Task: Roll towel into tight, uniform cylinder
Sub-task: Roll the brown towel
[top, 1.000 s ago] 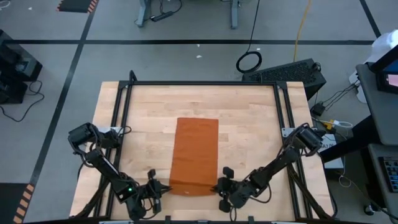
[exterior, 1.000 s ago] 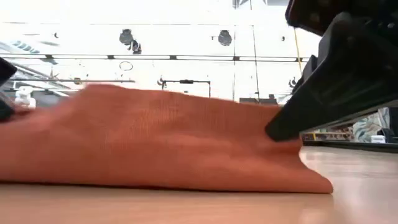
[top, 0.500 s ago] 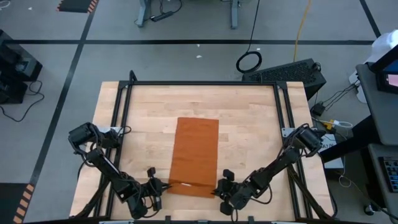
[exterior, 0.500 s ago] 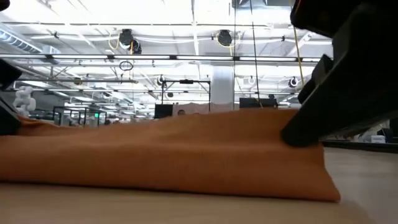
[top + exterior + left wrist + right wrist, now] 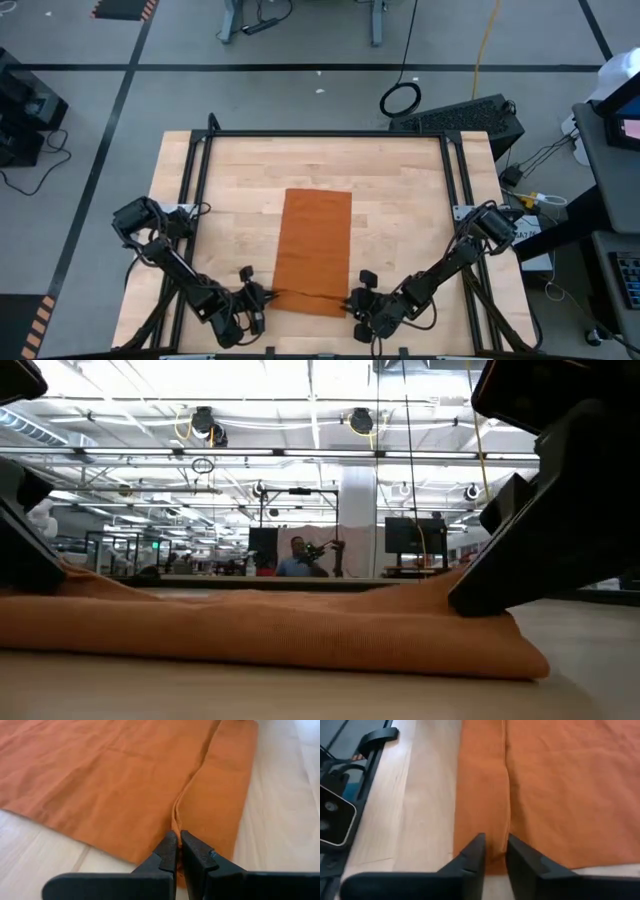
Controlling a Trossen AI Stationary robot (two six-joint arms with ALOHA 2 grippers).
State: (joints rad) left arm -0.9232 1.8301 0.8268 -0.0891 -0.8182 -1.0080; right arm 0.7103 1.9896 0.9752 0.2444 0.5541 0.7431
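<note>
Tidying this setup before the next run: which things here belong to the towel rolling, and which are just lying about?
Job:
- towel, near edge folded over
- left tool, shut on the towel's fold
- right tool, at the fold's other end

Lying about:
- keyboard on the desk
- cable loop on the floor

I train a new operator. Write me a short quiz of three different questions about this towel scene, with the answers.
1. True or false: the towel is already a full cylinder.
2. Which claw has parted its fingers: (a) the left claw, (b) the right claw?
3. Fill in: both claws sit at the towel's ____ end, the one nearest the arm bases.

Key
1. False. Only one narrow fold lies at the near end; the rest is flat on the table.
2. (b). The left claw is shut on the fold's edge; the right shows a gap with fabric in it.
3. Folded.
</note>
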